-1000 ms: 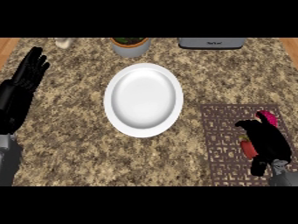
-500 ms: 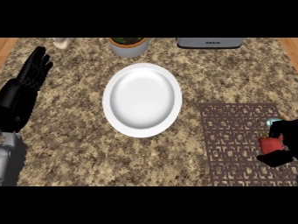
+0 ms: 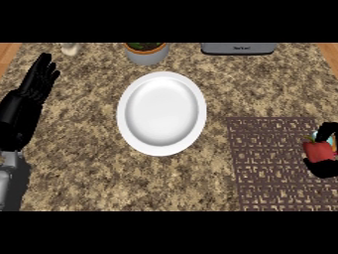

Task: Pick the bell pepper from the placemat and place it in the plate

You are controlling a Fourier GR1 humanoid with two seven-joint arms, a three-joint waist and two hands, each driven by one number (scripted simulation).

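The right robot hand [image 3: 332, 151] has shifted right of the plate [image 3: 161, 113], now curled around the bell pepper [image 3: 318, 151] over the placemat [image 3: 274, 156]; carrying it plateward seems next.

The counter [image 3: 91, 149] is speckled granite in tan, brown and black, with warm orange-brown wood showing at its far corners, and on it lies a plain glossy white plate [image 3: 161, 113]. The placemat [image 3: 281, 158] is dark brown with a pale lattice-like woven pattern, and over its right edge a bright red bell pepper [image 3: 318, 151] shows against the black right hand [image 3: 334, 168]. The left hand [image 3: 27, 101] is black above a grey forearm, while at the back stand a grey pot [image 3: 146, 52] with green in it and a grey appliance [image 3: 239, 48].
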